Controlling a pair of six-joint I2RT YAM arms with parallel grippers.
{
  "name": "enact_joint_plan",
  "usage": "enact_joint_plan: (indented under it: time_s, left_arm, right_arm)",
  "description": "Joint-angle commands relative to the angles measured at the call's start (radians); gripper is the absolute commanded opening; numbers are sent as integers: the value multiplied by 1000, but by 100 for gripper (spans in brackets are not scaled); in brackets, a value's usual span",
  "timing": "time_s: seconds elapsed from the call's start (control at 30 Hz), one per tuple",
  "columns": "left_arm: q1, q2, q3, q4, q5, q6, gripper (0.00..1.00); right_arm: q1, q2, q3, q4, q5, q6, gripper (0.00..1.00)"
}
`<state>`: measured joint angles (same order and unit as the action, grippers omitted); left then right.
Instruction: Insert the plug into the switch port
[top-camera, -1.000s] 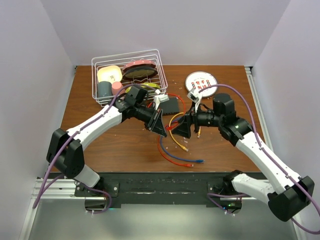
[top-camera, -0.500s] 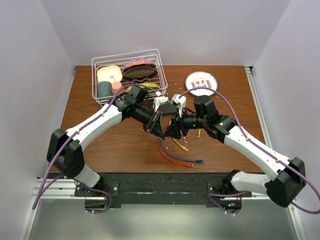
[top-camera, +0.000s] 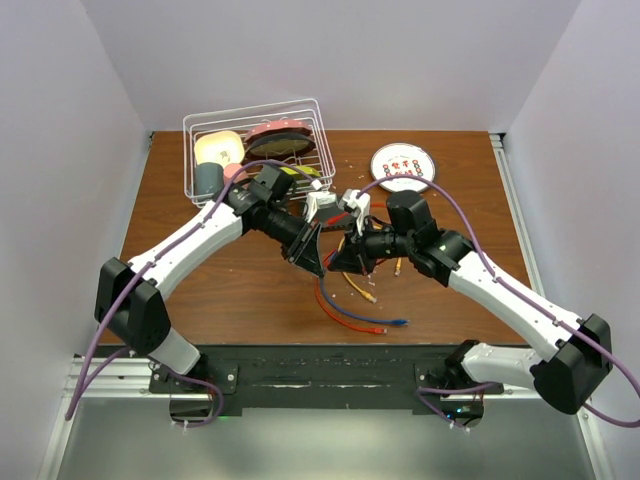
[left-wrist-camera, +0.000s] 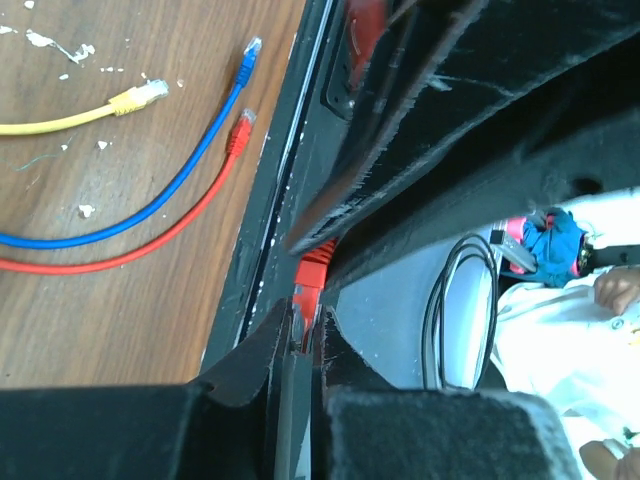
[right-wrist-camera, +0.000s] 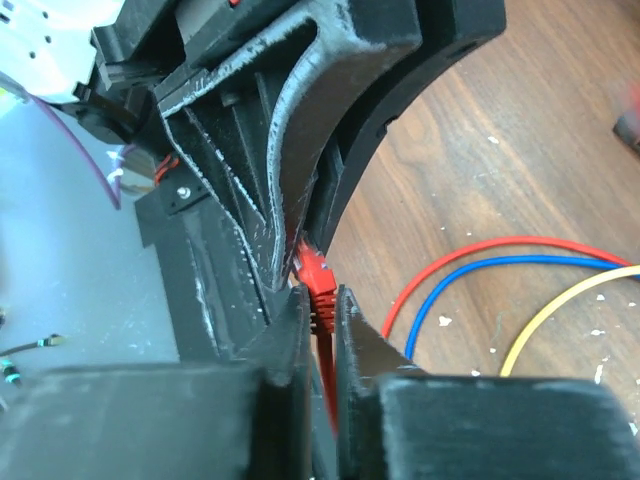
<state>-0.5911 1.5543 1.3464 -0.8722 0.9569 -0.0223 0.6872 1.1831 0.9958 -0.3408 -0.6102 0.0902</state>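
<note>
Swinging in from the right, the right claw (top-camera: 340, 264) now meets the left claw (top-camera: 315, 260) tip to tip above the bench (top-camera: 200, 270), both pinched nearly closed on the red plug (right-wrist-camera: 316, 278); the switch (top-camera: 336, 214) lies just behind, mostly hidden. Light and rigid, I judge, likely fragile at its latch, on a springy cable (right-wrist-camera: 324, 362): grip the body's flat sides, not the cable.

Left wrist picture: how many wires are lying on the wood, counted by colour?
yellow wire: 1
blue wire: 1
red wire: 1
Total: 3
</note>
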Motion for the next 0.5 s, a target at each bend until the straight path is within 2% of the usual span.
enact_joint_plan:
  time_s: [0.0,0.1,0.17,0.2,0.23,0.3,0.37,0.47]
  left_arm:
    - [27,-13,83,55,8,1,0]
    - [36,-25,82,78,-24,-22,2]
    - [46,-43,74,113,-44,-37,13]
    - [51,-55,63,137,-73,-79,38]
    - [56,-75,44,219,-90,-109,54]
    - [77,-152,-53,333,-142,-210,78]
    - [102,-233,-154,485,-176,-267,84]
    - [109,-339,-309,727,-236,-396,86]
  right_arm:
    - [18,12,15,-64,-16,14,0]
    - [20,4,3,-38,42,46,0]
    - [18,0,-14,-23,79,75,0]
    - [18,-3,-19,-15,113,91,0]
    - [18,-7,-29,0,133,104,0]
    - [18,-26,-40,35,206,161,0]
    - [6,-52,-40,45,266,215,0]
    - [-55,-91,-55,112,284,305,0]
